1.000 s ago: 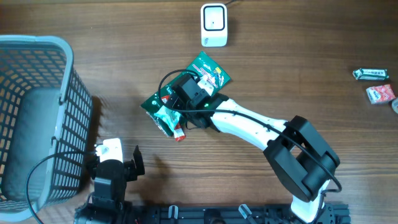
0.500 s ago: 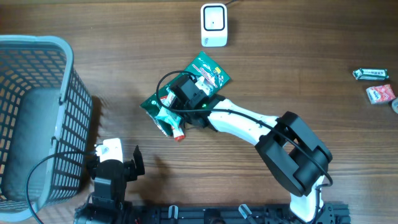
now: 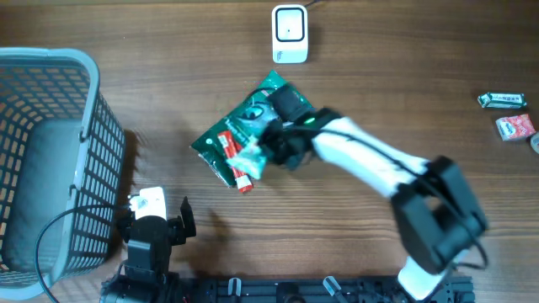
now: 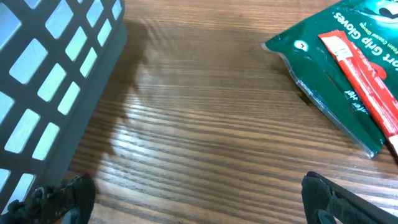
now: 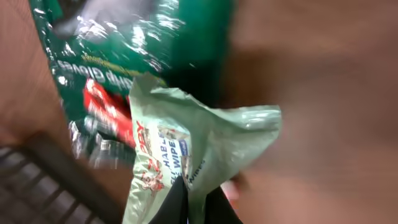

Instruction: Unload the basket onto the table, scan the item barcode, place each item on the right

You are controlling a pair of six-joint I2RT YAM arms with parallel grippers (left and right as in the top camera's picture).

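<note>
Shop checkout w/ scanner (image 3: pixel 289 34), basket (image 3: pixel 50 57)

The item is a pale green wipes pouch (image 5: pixel 186 155), crumpled, with print on its face, pinched at one edge in the closed jaws of the right gripper (image 5: pixel 198 202). It sits mid-desk, overlapping a dark green glove packet (image 3: pixel 221 140). The white scanner (image 3: pixel 289 34) stands at the far edge.

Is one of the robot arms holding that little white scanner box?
No, the white scanner sits alone on the table, while the right gripper is shut on a pale green wipes packet.
</note>
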